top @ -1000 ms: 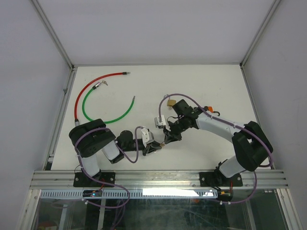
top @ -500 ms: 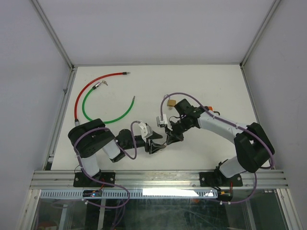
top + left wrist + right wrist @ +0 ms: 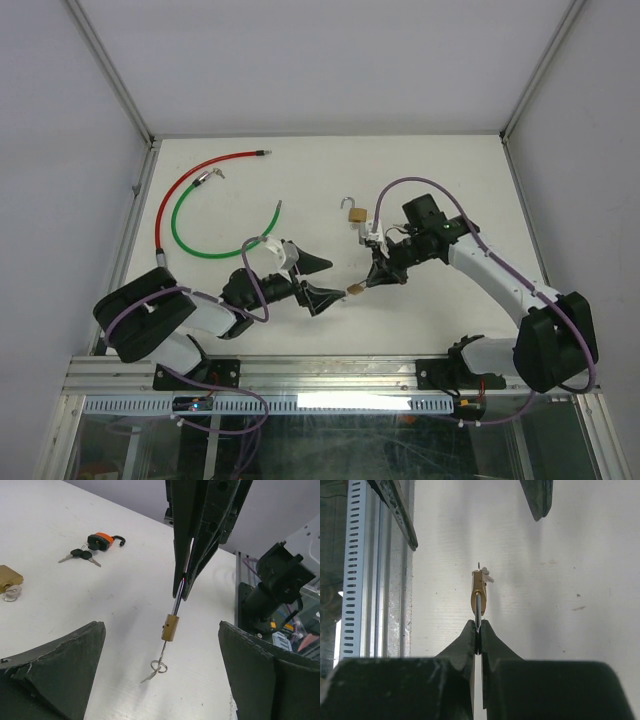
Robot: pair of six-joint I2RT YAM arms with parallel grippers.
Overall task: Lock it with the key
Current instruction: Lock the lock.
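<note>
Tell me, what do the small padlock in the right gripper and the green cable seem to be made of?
Small padlock: body looks like brass, dull golden yellow; its thin shackle is silvery, likely steel. Green cable: probably a smooth plastic coat, judging by even colour; core hidden.

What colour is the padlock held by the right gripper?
Brass-gold padlock, clearest in the left wrist view.

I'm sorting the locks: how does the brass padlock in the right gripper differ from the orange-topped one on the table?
The brass padlock hangs by its shackle from the shut right gripper; the orange-topped padlock lies on the table. The brass one has a key in its base; the orange one's keys lie beside it. Both are small padlocks.
</note>
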